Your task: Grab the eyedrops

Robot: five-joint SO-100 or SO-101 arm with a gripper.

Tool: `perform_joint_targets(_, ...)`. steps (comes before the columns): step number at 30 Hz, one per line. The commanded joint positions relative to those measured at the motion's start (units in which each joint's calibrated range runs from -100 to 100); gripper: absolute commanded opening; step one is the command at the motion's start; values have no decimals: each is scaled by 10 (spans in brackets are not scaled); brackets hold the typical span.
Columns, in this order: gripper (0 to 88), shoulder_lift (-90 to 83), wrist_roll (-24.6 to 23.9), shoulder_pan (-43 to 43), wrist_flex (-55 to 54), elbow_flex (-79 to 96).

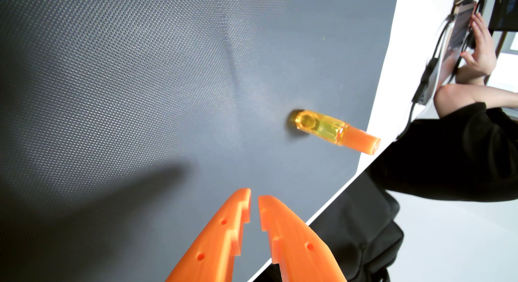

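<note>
In the wrist view the eyedrops (pixel 333 132) are a small clear yellow bottle with an orange cap, standing on a dark grey textured mat (pixel 140 88) near its right edge. My orange gripper (pixel 254 196) comes in from the bottom edge. Its two fingers stand nearly together, with a thin gap at the tips and nothing between them. The bottle is apart from the gripper, up and to the right of the fingertips.
The mat ends in a white table edge (pixel 392 74) on the right. Beyond it a person in black clothing (pixel 462 158) sits with a hand (pixel 480 46) on a device with cables. A black bag (pixel 358 228) lies below the edge.
</note>
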Motion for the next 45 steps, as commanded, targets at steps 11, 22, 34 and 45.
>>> perform_joint_targets(11, 6, -4, 2, 2, 2, -2)
perform_joint_targets(22, 6, -4, 2, 2, 2, -2)
perform_joint_targets(34, 6, -4, 2, 2, 1, -2)
perform_joint_targets(45, 6, 4, 3, 2, -31, -45)
